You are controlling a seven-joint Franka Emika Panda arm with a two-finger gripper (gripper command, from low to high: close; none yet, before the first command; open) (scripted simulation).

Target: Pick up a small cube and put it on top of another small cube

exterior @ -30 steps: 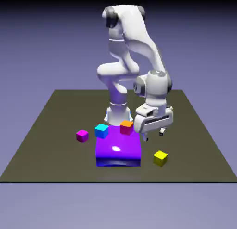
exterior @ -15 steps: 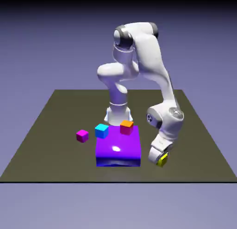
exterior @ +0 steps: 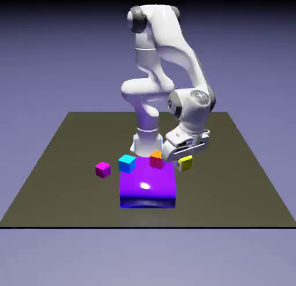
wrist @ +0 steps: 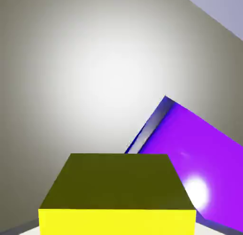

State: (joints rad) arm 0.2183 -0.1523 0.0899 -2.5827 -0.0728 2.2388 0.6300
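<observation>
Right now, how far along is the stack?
The pick looks done: the yellow cube fills the space between the jaws in the hand view, and it appears lifted beside the purple block. In hand is the carry. Left to do: bring it over the orange cube, whose visible top has nothing on it, lower it and let go.

My fingertips are hidden behind the yellow cube (wrist: 117, 186); the hand view's edge cuts off the purple block (wrist: 204, 167).

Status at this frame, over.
Hand shut on yellow cube, raised. Orange cube uncovered on top, purple block close by. Stack not made.
</observation>
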